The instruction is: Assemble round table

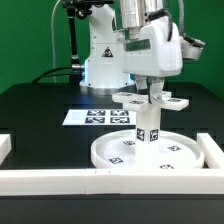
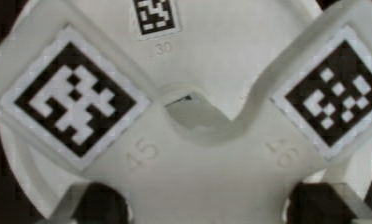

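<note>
We see the end effector [image 1: 150,93] clenched around the cross-shaped base [image 1: 148,100], directly above the short cylinder leg [image 1: 147,126]. Below it, the leg stands upright on the round disc [image 1: 150,152], which rests on the black bench [image 1: 40,110]. Behind the end effector lies the marker board [image 1: 95,117].

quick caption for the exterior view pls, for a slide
Panda gripper holds the cross-shaped base on the leg standing on the round disc.
</note>
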